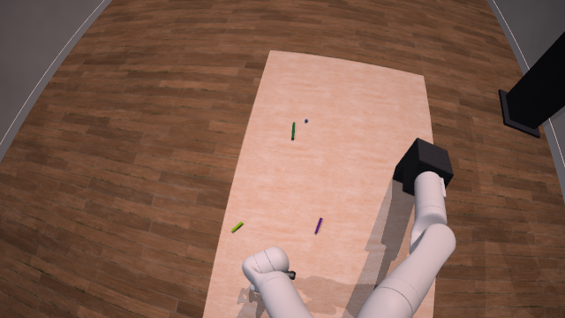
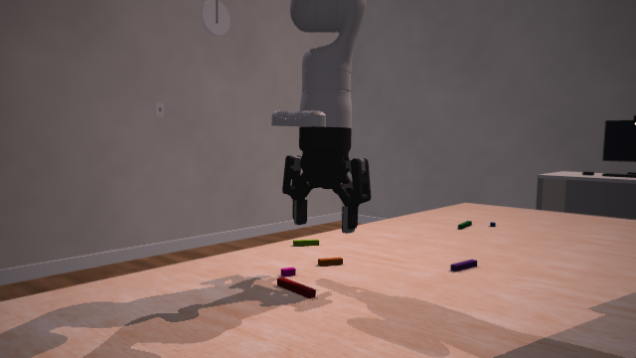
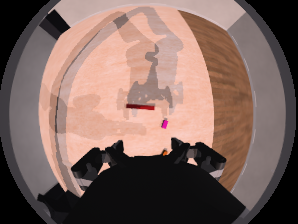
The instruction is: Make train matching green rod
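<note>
My gripper (image 2: 324,228) (image 3: 147,144) is open and empty, high above the table. A red rod (image 2: 296,287) (image 3: 140,107) lies flat in the arm's shadow. The green rod (image 1: 293,131) (image 2: 464,225) lies far back, with a small blue rod (image 1: 306,121) (image 2: 493,224) a little to its right, apart from it. An orange rod (image 2: 330,262) (image 3: 164,152) lies behind the red one; the gripper partly hides it in the wrist view. A lime rod (image 1: 237,227) (image 2: 306,243) lies near the table's left edge. A purple rod (image 1: 319,226) (image 2: 463,266) lies farther right. No rods touch.
A magenta rod (image 2: 288,271) (image 3: 164,124) lies close to one end of the red rod, apart from it. The table (image 1: 344,97) carries all the rods. A black box-shaped part (image 1: 425,163) shows at the table's right edge in the top view, where the arm hides the near area.
</note>
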`<state>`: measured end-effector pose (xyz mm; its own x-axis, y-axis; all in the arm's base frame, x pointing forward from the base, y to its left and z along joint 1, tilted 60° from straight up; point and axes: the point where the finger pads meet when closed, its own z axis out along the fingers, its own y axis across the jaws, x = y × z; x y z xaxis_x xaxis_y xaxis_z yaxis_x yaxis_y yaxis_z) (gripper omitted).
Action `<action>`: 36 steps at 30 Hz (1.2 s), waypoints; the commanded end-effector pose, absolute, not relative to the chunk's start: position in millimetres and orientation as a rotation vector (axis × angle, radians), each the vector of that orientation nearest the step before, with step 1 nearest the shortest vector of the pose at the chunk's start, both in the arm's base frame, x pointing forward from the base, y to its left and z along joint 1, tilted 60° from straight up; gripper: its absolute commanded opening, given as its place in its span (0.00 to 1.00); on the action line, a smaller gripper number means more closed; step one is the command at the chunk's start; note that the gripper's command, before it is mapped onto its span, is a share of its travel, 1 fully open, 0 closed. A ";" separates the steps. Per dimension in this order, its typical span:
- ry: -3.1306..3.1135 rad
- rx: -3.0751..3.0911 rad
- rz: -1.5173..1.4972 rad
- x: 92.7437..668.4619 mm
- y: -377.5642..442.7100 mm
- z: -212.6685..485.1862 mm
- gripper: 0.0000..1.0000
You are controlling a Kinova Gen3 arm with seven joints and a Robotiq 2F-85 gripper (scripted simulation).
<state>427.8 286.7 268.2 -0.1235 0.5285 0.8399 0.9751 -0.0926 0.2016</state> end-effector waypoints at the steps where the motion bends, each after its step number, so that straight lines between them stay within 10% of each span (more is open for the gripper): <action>1: -1.687 -1.637 -1.151 429.6 287.0 269.5 1.00; 36: -1.929 -1.449 -1.276 441.4 283.9 268.6 1.00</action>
<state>437.9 285.8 269.1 -0.3354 0.5343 0.7759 0.9226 0.0195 0.3854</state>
